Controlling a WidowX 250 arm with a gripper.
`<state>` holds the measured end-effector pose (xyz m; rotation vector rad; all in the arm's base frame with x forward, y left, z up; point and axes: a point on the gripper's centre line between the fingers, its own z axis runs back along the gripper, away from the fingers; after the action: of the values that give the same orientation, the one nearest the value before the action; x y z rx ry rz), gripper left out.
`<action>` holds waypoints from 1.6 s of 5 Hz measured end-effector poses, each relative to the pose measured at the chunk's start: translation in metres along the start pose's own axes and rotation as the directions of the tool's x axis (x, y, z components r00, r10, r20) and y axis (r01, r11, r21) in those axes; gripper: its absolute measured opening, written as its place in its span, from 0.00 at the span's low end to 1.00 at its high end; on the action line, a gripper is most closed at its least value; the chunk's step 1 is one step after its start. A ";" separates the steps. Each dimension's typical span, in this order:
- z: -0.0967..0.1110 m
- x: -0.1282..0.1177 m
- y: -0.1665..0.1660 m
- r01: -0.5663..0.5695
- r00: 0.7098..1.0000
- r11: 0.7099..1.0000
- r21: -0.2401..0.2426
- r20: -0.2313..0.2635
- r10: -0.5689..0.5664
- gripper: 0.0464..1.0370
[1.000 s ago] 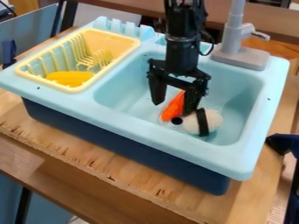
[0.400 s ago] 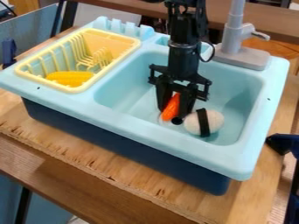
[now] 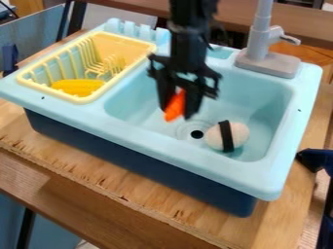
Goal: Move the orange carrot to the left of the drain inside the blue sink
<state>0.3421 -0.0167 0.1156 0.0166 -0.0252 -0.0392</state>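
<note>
The sink (image 3: 278,187) is pale blue, the rack (image 3: 123,41) pale yellow, the banded object (image 3: 240,134) cream with black.

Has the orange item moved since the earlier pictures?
Yes. The orange item, held in the gripper, has shifted away from the drain, up and toward the yellow rack.

The sink (image 3: 71,108) looks like smooth plastic with a soft sheen. The table (image 3: 98,187) looks like wood, rough along its splintered edge. The faucet (image 3: 260,39) looks matt.
</note>
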 end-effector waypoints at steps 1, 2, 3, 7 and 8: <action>0.003 -0.008 0.015 -0.047 0.999 0.999 0.017 0.003 0.047 0.47; -0.004 -0.005 0.019 -0.060 0.998 0.998 0.019 -0.015 0.060 0.47; -0.020 0.008 0.020 -0.073 0.997 0.997 0.001 -0.039 0.073 0.47; -0.040 0.020 0.018 -0.095 0.987 0.993 0.076 -0.126 0.104 0.84; -0.026 0.020 0.022 -0.138 0.985 0.986 0.099 -0.087 0.146 0.97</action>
<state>0.3638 0.0046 0.0902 0.1090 0.0661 0.1058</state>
